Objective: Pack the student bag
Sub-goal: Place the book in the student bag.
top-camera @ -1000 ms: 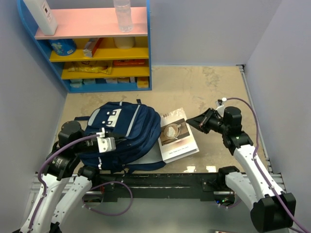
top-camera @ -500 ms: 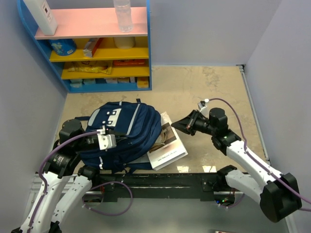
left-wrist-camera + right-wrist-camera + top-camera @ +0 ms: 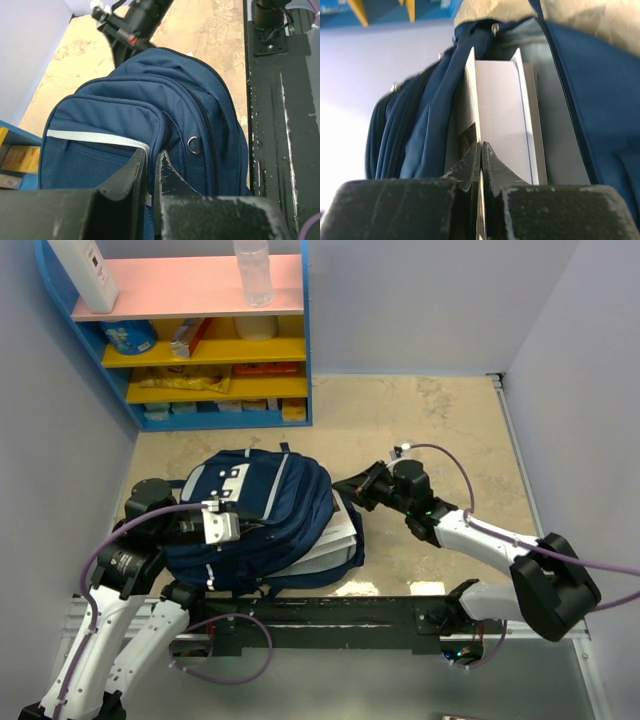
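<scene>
**Top external view.** Over the last second the right arm has swept leftward, carrying the book (image 3: 337, 531) from open table (image 3: 450, 430) into the mouth of the student bag (image 3: 262, 502); only a pale strip of its pages now shows at the bag's right edge. The first item therefore appears nearly packed, though not yet released. The bag lies flat at the near left of the table, in front of the shelf (image 3: 200, 350). The right arm is stretched low and almost horizontal, with the right gripper (image 3: 350, 488) at the opening. The left arm is folded, its left gripper (image 3: 240, 527) on the bag's near side.

**Left wrist view.** The left gripper (image 3: 151, 167) is closed almost completely, pinching the bag's fabric at the grey trim stripe and holding the bag (image 3: 150, 95) steady.

**Right wrist view.** The right gripper (image 3: 481, 148) is fully closed on the thin edge of the book (image 3: 502, 115), which stands on end within the bag's interior (image 3: 580, 75).
</scene>
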`<control>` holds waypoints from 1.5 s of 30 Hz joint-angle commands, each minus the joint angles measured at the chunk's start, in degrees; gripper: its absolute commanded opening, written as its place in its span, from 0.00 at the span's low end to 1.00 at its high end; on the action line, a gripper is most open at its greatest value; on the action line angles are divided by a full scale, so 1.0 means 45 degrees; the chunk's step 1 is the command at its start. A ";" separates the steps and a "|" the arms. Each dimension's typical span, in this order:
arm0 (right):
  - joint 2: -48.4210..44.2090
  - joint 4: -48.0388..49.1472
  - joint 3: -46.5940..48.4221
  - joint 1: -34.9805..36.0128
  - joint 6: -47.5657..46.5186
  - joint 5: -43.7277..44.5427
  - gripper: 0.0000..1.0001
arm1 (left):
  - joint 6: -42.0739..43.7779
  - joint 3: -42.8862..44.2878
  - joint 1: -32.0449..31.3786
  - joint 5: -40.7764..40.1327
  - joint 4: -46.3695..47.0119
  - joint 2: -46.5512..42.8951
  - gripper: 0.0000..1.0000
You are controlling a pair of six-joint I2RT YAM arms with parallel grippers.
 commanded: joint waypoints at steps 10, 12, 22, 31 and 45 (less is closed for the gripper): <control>0.2639 0.0065 0.3495 0.4489 -0.0440 0.5180 0.00 | 0.0746 0.1195 -0.0014 0.1639 0.1375 -0.0231 0.00; 0.2406 -0.0613 0.3749 0.4743 -0.0853 0.5297 0.16 | 0.0824 0.1157 -0.0015 0.1599 0.1239 -0.0250 0.00; 0.0060 -0.2317 0.1446 0.4919 -0.1208 0.6470 0.50 | 0.0902 0.0942 -0.0014 0.1482 0.1238 -0.0290 0.00; 0.0743 -0.2882 0.2202 0.4919 -0.2745 0.5493 0.55 | 0.0844 0.1118 -0.0014 0.1443 0.1219 -0.0192 0.00; 0.0629 -0.6829 0.4063 0.4919 -0.4877 0.6527 0.57 | 0.0785 0.1156 -0.0014 0.1443 0.1336 -0.0152 0.00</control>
